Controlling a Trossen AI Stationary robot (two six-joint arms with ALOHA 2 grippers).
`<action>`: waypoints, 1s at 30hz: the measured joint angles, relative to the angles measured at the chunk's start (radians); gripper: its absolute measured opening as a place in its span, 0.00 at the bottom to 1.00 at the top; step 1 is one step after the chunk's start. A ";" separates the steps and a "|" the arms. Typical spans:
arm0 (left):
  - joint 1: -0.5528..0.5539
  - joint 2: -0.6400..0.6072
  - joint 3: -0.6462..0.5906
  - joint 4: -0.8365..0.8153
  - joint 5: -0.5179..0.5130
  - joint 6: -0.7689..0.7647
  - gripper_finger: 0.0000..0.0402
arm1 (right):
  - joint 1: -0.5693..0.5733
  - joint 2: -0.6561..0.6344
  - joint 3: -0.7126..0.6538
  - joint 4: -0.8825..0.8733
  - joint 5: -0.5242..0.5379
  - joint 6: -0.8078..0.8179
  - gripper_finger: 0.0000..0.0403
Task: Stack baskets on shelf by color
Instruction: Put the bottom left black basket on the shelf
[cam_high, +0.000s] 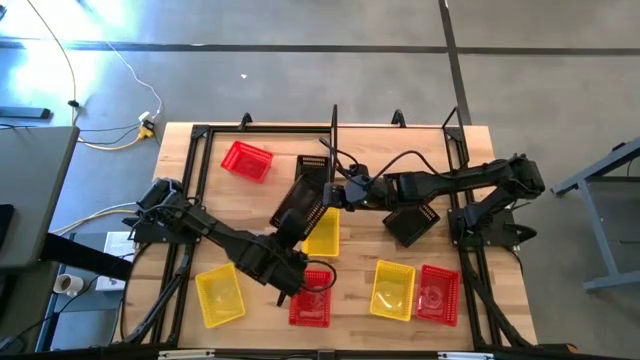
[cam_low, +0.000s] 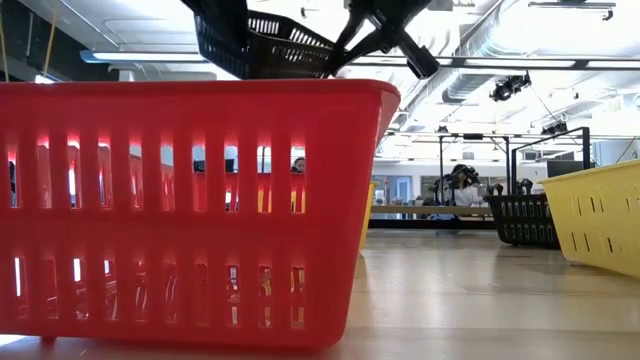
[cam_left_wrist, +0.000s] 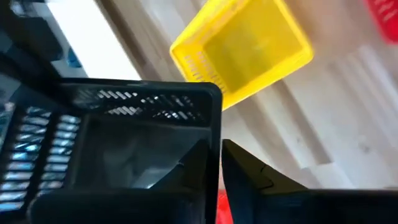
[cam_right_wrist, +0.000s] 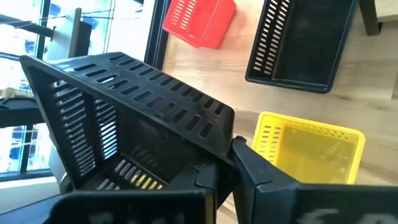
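Mostly mid-table action: left gripper (cam_high: 296, 268) near a red basket (cam_high: 311, 297) at the tabletop's (cam_high: 360, 255) front, its fingers clamped on the rim of a raised black basket (cam_high: 300, 203). Right gripper (cam_high: 345, 190) meets that basket from the other side, fingers closed on its rim. Other baskets lie scattered around.

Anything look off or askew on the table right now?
Yes: one black plastic mesh basket hangs tilted in the air over the table's middle, gripped from both sides, by the left gripper and the right gripper at once. Nothing looks spilled or broken.
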 joint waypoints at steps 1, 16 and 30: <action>0.000 0.000 0.000 0.009 0.012 -0.012 0.11 | -0.003 0.000 0.000 0.002 -0.004 -0.010 0.01; 0.001 0.000 0.000 0.014 0.043 -0.105 0.49 | -0.045 0.000 0.000 -0.012 -0.006 -0.071 0.00; -0.002 -0.001 0.000 0.005 -0.130 -0.092 0.52 | -0.053 0.000 -0.002 -0.116 -0.019 -0.069 0.00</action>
